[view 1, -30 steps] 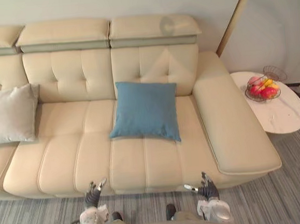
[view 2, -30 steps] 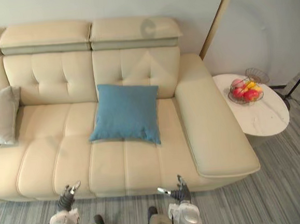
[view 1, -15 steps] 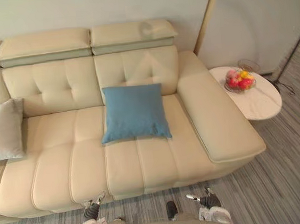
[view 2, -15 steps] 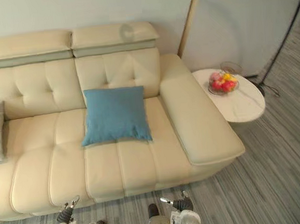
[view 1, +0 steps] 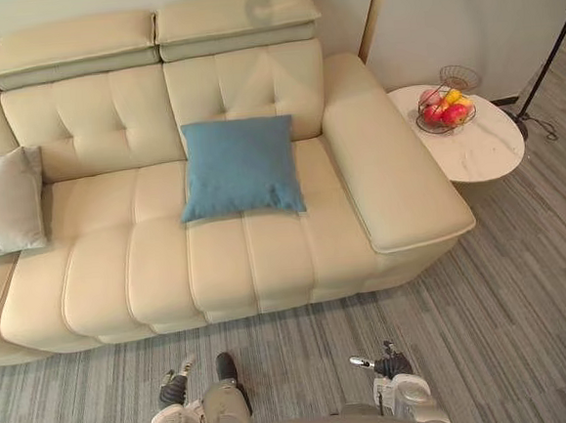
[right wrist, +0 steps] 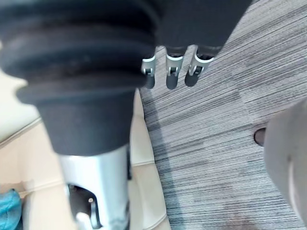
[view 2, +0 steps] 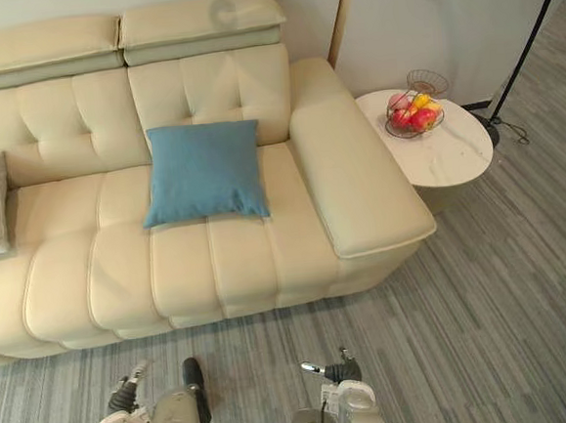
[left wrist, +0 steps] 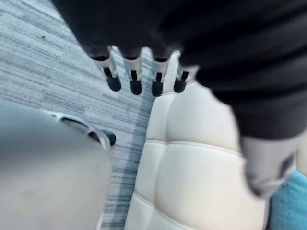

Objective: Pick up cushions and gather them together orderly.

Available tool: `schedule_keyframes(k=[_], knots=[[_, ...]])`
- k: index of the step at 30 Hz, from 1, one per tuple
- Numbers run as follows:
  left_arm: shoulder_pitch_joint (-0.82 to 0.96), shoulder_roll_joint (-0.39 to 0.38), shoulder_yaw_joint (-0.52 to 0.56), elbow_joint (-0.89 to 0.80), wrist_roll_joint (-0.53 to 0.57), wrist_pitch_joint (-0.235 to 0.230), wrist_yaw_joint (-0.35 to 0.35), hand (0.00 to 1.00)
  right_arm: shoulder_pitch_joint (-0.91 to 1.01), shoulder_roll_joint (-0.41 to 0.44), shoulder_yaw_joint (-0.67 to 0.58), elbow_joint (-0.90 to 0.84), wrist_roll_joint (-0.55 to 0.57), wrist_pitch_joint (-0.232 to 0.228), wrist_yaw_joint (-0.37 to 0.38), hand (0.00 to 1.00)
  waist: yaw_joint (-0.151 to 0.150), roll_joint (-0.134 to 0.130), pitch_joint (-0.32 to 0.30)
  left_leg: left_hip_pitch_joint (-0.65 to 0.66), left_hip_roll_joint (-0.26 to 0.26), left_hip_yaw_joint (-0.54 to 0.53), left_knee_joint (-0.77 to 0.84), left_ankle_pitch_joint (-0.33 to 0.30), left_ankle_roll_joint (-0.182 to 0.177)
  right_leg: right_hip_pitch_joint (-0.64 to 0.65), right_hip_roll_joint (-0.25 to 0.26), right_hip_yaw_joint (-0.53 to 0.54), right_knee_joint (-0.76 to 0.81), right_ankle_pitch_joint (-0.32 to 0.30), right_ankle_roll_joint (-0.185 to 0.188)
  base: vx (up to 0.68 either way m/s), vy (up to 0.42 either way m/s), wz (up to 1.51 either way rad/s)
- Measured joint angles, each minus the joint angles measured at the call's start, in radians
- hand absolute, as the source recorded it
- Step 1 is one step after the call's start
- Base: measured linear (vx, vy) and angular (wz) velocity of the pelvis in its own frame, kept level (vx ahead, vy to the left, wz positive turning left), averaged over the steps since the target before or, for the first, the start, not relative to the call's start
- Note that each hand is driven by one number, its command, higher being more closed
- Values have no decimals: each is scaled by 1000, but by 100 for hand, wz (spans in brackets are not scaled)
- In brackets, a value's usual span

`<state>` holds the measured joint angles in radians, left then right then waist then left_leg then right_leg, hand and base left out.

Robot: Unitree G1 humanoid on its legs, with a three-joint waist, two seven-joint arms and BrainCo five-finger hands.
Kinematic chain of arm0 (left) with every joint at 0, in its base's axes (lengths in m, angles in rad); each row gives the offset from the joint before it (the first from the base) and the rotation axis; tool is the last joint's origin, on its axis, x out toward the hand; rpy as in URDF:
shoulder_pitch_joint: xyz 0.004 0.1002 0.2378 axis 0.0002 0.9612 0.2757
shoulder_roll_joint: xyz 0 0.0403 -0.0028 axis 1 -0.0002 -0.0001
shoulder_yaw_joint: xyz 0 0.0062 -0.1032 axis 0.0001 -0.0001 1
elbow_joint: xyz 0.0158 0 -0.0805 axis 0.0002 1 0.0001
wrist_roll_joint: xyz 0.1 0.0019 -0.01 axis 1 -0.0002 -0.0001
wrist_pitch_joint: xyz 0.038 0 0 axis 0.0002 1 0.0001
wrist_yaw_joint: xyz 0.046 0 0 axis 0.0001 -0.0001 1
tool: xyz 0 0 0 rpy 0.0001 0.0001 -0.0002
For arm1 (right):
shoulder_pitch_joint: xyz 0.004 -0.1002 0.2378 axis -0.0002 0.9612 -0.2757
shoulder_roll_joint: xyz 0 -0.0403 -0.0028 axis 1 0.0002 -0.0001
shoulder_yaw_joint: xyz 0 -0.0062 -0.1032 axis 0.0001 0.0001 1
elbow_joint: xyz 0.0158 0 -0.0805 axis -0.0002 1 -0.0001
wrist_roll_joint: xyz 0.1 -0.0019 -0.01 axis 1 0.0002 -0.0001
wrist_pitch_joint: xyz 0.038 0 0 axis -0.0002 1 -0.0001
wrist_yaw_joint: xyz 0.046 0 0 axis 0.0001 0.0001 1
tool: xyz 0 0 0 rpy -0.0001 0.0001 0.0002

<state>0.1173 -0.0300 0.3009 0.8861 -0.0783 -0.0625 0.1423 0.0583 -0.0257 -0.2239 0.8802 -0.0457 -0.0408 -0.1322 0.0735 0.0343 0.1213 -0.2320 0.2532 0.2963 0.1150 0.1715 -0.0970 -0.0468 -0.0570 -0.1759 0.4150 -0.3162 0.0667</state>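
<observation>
A blue cushion (view 1: 239, 167) leans against the backrest at the right end of a cream sofa (view 1: 121, 273). A light grey cushion (view 1: 4, 203) rests at the sofa's left end, well apart from the blue one. My left hand (view 1: 171, 389) hangs low over the grey carpet at the bottom left, well short of the sofa's front edge, fingers (left wrist: 135, 81) straight and holding nothing. My right hand (view 1: 388, 365) hangs at the bottom right, likewise open and empty, its fingers (right wrist: 171, 77) straight above the carpet.
A round white side table (view 1: 479, 152) stands right of the sofa's armrest (view 1: 393, 178), carrying a wire fruit basket (view 1: 441, 113). A black lamp pole (view 1: 555, 48) rises at the far right. Striped grey carpet (view 1: 506, 302) spreads between me and the sofa.
The whole view has shifted: the sofa now sits farther away and higher, with more carpet in front. The cushions lie as before. Both hands stay low and empty.
</observation>
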Motion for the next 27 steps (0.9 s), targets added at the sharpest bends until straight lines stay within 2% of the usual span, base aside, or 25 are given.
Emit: schedule_keyframes(k=[1, 2, 3, 4, 5, 6, 7, 8, 9, 12, 14, 18, 19, 21, 22, 27], knots=[[4, -1, -2, -4, 0, 0, 2, 0, 4, -1, 7, 0, 0, 1, -3, 0, -2, -1, 0, 5, -1, 0, -16, -10, -12, 1, 1, -4, -2, 4, -6, -247, 0, 22], [8, 1, -15, -11, 1, -2, 4, 0, 3, 4, 8, -2, 1, 0, -5, 0, -13, -28, 3, 1, -19, -4, -30, -58, -61, -10, -20, -17, -28, 27, -33, -223, 30, 15], [7, 2, -16, -13, 1, -4, 4, 0, 1, 11, 8, -3, 1, -1, -8, 0, -15, -33, 4, -6, -28, -10, -15, -58, -50, -16, -30, -18, -34, 34, -38, -184, 81, 15], [2, 4, -24, -13, 2, -5, 3, 0, 0, 6, 1, -3, 1, -1, -10, 0, -19, -35, 5, -20, -51, -37, 66, -70, -30, -31, -50, -21, -41, 51, -37, -179, 124, 4], [-4, 2, -28, -12, 4, -4, 4, 0, 6, 1, -17, -2, 2, 0, -11, 0, -27, -34, 5, -10, -83, -58, 203, -149, 16, -46, -74, -12, -53, 78, -23, -177, 146, 1], [-3, 2, -28, -11, 4, -4, 4, 0, 10, 1, -18, -2, 2, 0, -11, 0, -27, -34, 5, -4, -89, -61, 231, -186, 22, -50, -78, -8, -57, 84, -18, -154, 183, -12], [2, 0, -27, -8, 5, -4, 3, 0, 17, 4, -24, -2, 2, 1, -10, 0, -25, -31, 5, 13, -91, -80, 276, -264, 27, -60, -81, 5, -69, 105, -7, -117, 185, -20], [4, -1, -26, -4, 5, -3, 3, 0, 24, 11, -33, -2, 2, 1, -9, 0, -26, -20, 3, 26, -94, -100, 277, -311, 24, -63, -80, 12, -80, 122, 7, -87, 148, -23], [0, 0, -22, -3, 5, -2, 2, 0, 27, 14, -38, 0, 2, 1, -9, 0, -27, -23, 7, 28, -105, -99, 268, -307, 36, -60, -84, 20, -89, 133, 14, -117, 180, -21], [15, 18, -16, -2, 16, -1, 3, 0, 57, 55, -77, 1, 10, 2, -7, 0, -40, -71, -16, 92, -174, -66, 110, -264, 54, -19, -118, 32, -210, 196, 16, -78, 159, -8], [16, 19, -15, 1, 24, 0, 3, 0, 58, 57, -87, 4, 20, 2, -7, 0, -42, -76, -20, 110, -193, -64, 81, -263, 54, 4, -125, 37, -256, 216, 11, -45, 111, 0], [16, 24, -15, 39, 24, 2, 1, 0, 56, 56, -135, 43, 22, 4, -6, 0, -53, -75, -40, 176, -237, -69, -54, -235, 48, 28, -133, 65, -308, 222, 6, -10, 59, 4], [17, 24, -16, 56, 25, 3, -4, 0, 57, 55, -145, 45, 22, 6, -6, 0, -53, -78, -58, 210, -248, -76, -130, -198, 42, 31, -130, 69, -318, 223, 6, 27, -9, 5], [14, 27, -16, 72, 25, 4, -5, 0, 56, 53, -153, 54, 22, 6, -6, 0, -54, -74, -59, 245, -252, -80, -187, -171, 39, 41, -121, 79, -324, 235, 10, 18, -10, 2], [-12, 63, -29, 148, 62, 20, -24, 0, 6, 9, -173, 158, 40, 23, -2, 0, -82, -61, -58, 350, -235, -157, -194, -132, 60, 152, -78, 109, -382, 245, 26, 0, 0, 0], [-13, 63, -28, 148, 62, 20, -24, 0, 7, 8, -173, 159, 40, 23, -2, 0, -82, -64, -59, 349, -235, -157, -193, -131, 62, 154, -77, 109, -384, 247, 28, 0, 0, 0]])
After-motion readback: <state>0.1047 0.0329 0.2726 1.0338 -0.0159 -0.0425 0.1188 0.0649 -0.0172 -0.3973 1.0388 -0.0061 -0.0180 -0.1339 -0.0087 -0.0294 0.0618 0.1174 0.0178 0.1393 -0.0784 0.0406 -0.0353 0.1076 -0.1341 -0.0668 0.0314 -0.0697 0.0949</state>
